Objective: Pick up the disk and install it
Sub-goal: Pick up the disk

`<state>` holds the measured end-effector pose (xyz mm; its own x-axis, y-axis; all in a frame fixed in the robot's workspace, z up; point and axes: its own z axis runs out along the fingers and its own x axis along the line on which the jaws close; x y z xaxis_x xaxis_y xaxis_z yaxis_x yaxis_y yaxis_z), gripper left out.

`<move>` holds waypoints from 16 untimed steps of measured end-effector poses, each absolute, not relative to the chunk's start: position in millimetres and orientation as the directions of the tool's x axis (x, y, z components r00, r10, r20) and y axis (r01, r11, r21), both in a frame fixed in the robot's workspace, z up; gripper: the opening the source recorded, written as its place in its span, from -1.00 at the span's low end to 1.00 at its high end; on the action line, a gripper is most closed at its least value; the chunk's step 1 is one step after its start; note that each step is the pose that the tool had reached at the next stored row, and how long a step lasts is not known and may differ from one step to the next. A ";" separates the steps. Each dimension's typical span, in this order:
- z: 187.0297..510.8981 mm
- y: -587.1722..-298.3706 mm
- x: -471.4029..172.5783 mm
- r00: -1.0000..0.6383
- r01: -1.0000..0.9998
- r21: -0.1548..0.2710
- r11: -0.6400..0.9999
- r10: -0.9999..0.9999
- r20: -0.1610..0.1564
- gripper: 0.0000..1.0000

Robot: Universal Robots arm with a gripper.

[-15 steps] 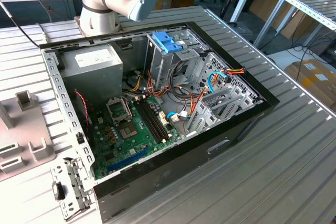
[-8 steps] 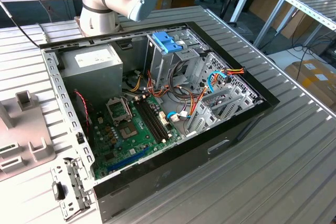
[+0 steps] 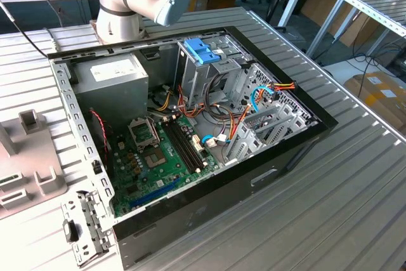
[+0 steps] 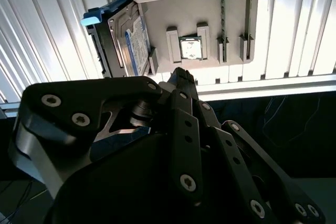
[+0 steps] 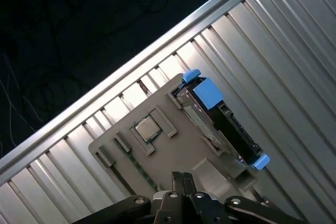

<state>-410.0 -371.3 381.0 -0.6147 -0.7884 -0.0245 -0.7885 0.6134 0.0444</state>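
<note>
The jaws are drawn together, tip against tip, and nothing is gripped between them. The gripper [image 5: 181, 178] is held above the grey tray [image 5: 168, 153] and is apart from the disk [image 5: 220, 124]. A chip [image 5: 148, 129] is seated in a pocket of the tray, near the fingertips.

The disk is stood on edge in a slot along one side of the tray. In the second wrist view its labelled face is turned toward the chip. Blue rails [image 5: 207, 92] are fitted to its narrow ends. The tray is laid on the slatted table [image 5: 273, 40]; in the exterior view it is seen to the exterior view's left of the open case [image 3: 209, 201].

The disk is judged to be stiff, dense and rather heavy, with smooth metal that could slip. It is also judged sensitive to knocks. A hold across the two broad faces, at the exposed upper edge and midway between the rails, is judged soundest. The plastic rails are best left ungripped.
</note>
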 end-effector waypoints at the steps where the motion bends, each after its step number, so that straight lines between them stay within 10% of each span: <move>1: 381.0 -371.3 -410.0 -0.611 -0.791 0.044 0.610 -0.791 -0.024 -0.79; 16: 380.8 -371.3 -410.0 -0.514 -0.858 0.044 0.513 -0.858 -0.024 -0.79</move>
<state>-410.0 -371.3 380.8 -0.5138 -0.8576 -0.0245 -0.8575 0.5125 0.0443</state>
